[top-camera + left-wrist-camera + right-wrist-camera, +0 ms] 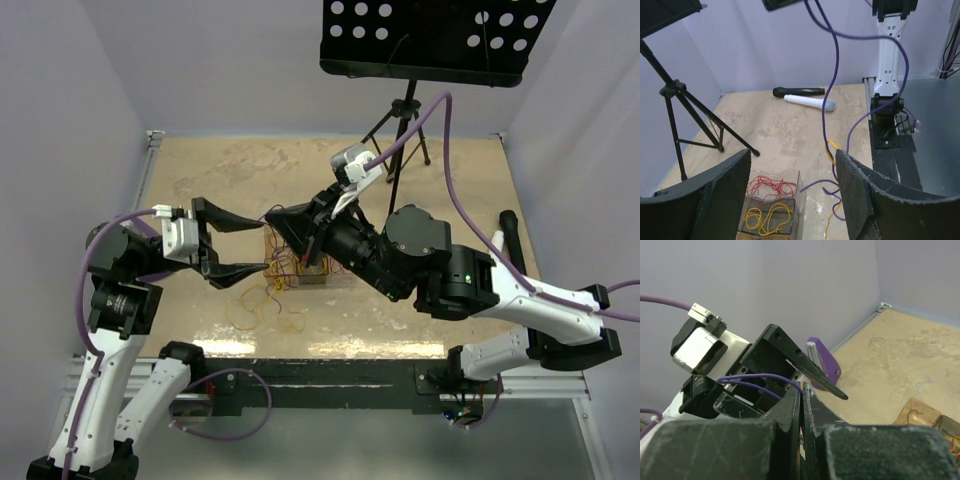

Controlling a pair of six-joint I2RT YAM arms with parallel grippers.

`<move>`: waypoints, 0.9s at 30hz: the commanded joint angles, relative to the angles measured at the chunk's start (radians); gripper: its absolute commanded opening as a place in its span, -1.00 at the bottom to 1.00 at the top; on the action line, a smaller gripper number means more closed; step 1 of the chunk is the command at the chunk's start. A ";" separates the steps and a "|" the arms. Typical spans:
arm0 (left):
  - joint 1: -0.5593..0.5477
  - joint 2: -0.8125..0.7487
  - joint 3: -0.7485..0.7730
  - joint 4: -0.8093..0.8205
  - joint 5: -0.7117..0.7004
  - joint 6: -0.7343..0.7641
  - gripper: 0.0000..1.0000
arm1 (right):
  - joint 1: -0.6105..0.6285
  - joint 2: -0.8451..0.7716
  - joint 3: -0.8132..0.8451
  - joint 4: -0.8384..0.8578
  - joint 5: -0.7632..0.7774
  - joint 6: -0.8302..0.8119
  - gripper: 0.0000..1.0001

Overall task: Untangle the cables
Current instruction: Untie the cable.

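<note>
The left gripper [262, 245] stood over the table [200, 170] with its fingers spread wide and nothing between them. The right gripper [802, 392] faced it, fingers pressed together and pinching a purple cable [755, 376], which looped out from the tips.

The cables [283, 268] lay mid-table, just below both grippers. Red loops [771, 187] and yellow loops [767, 217] sat in separate compartments of a clear tray [796, 175]. More loose loops [262, 310] lay on the table nearer the bases.

In the top view the right arm partly covered the tray. A music stand [430, 35] on a tripod [677, 92] stood at the far edge. A black microphone [799, 91] and a white microphone [809, 102] lay side by side, well apart from the tray.
</note>
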 commanded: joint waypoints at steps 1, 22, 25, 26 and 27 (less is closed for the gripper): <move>0.003 -0.004 -0.022 0.161 0.020 -0.172 0.31 | 0.001 -0.008 0.002 0.037 0.027 0.012 -1.00; 0.003 -0.018 0.026 -0.179 0.113 0.022 0.02 | 0.001 0.033 0.042 0.045 0.068 -0.036 -1.00; 0.003 -0.017 0.038 -0.242 0.115 0.071 0.09 | 0.001 0.036 0.047 0.045 0.079 -0.045 -1.00; 0.003 -0.015 0.042 -0.273 0.110 0.104 0.09 | 0.001 0.038 0.048 0.045 0.082 -0.048 -1.00; 0.003 -0.014 0.044 -0.287 0.106 0.114 0.08 | 0.001 0.038 0.050 0.045 0.084 -0.050 -1.00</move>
